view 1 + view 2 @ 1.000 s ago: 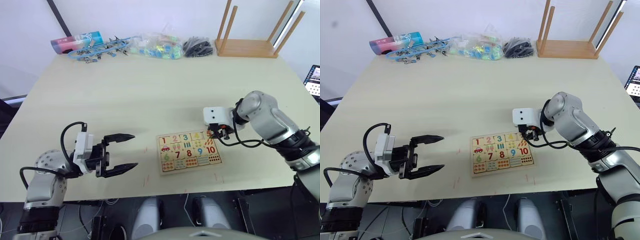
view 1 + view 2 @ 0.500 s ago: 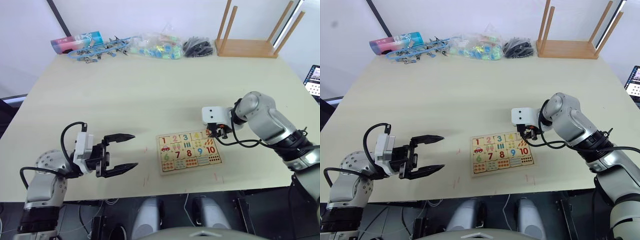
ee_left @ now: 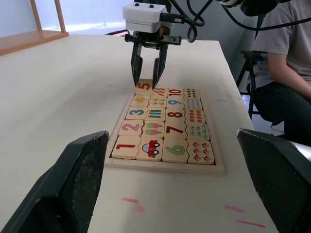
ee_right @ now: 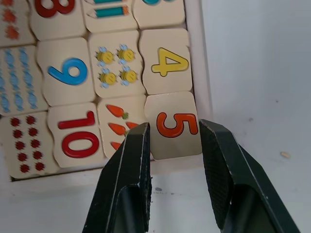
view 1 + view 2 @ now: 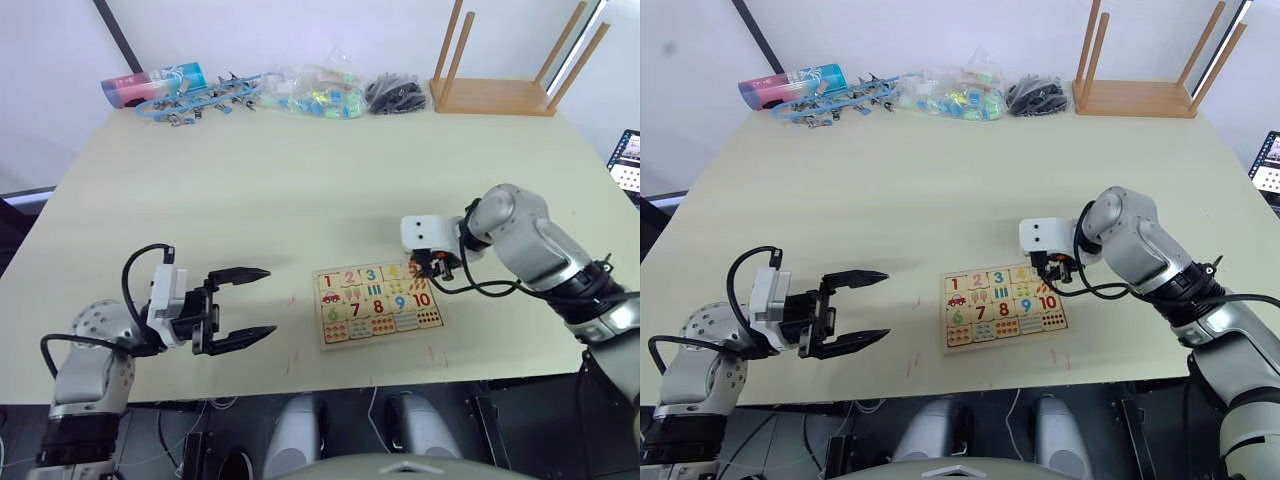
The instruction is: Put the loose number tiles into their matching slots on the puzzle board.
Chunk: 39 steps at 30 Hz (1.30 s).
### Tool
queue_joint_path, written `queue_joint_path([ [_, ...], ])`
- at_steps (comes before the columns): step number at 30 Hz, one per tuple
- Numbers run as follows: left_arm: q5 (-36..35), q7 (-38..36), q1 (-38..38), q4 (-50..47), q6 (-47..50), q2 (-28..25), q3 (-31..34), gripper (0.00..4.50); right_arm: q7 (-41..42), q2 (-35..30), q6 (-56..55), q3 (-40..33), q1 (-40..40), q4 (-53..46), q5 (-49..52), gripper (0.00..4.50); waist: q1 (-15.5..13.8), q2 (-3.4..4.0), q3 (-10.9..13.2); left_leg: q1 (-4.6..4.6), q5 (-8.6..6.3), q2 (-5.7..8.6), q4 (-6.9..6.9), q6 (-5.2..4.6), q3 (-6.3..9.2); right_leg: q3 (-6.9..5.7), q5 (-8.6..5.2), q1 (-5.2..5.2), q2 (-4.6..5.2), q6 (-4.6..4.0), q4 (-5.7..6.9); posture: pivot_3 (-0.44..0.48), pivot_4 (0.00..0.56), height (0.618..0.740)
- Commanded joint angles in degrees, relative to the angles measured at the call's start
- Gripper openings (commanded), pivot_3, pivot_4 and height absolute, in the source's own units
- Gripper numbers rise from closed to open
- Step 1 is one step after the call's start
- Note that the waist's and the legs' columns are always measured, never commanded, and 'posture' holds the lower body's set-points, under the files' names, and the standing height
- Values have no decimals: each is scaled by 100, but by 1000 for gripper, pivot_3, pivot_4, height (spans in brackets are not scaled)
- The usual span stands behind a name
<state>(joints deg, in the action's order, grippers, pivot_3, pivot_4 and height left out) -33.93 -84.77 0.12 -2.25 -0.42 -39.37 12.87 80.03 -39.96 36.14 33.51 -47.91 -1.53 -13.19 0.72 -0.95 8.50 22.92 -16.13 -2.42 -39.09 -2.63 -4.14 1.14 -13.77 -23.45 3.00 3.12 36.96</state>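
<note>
Wooden table [image 5: 300, 180]: pale top, filling most of the frame.
Left gripper [image 5: 247, 305]: hovering at the lower left of the frame, released, its two black fingers spread wide with nothing between them, well apart from the board.
Puzzle board [image 5: 376, 304]: lying flat at lower centre, just right of the left gripper.
Number tiles: 1 [image 3: 125, 144], 2 [image 3: 131, 127], 3 [image 3: 137, 112] and 4 [image 4: 168, 64] are sitting in the top row of slots.
Tile 5 [image 4: 176, 125]: resting at the right end of that row, beside the 4, one edge lying over the board's rim.
Right gripper [image 4: 175, 145]: pointing down over the board's upper right corner, fingers parted and straddling the 5; whether the pads are touching it I cannot tell.
Clutter [image 5: 250, 90]: sitting along the top edge, left of centre.
Stool [image 5: 500, 70]: lying upturned at the upper right.
</note>
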Motion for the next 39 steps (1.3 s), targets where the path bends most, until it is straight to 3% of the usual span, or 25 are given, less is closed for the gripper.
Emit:
queue_joint_path([
  [1,-86,-4,-19,-160,-72,-5,1,4500,21,-25,7,-25,-20,-177,25,915,0,0,0,0,0,0,0,0,0,0,0,0,0,0,0,0,150,737],
  [32,-43,-5,-64,-92,-124,30,-19,4500,-54,4,-314,17,-17,103,-12,915,1,0,0,0,0,-2,0,0,1,-1,-1,0,1,-2,0,0,150,737],
  [33,-43,-7,-64,-89,-126,28,-17,4500,-60,2,-351,13,-15,119,-14,2052,1,0,0,0,0,-2,0,0,1,-1,-1,0,1,-2,0,0,150,737],
  [36,-41,-10,-74,-74,-133,22,-13,4500,-91,2,-421,-12,-43,202,-27,2772,1,-1,0,0,0,-3,0,0,1,-1,-1,0,1,-2,0,0,150,737],
  [38,-41,-16,-77,-70,-134,16,-10,4500,-72,-9,-436,-38,-67,230,-17,3785,1,-1,-1,0,0,-3,0,0,1,0,-1,0,1,-2,0,0,150,737],
  [39,-41,-16,-78,-69,-135,15,-8,4500,-58,-20,-435,-60,-79,239,-4,4070,1,-1,-1,0,0,-3,0,0,1,-1,-1,0,1,-1,0,0,150,737],
])
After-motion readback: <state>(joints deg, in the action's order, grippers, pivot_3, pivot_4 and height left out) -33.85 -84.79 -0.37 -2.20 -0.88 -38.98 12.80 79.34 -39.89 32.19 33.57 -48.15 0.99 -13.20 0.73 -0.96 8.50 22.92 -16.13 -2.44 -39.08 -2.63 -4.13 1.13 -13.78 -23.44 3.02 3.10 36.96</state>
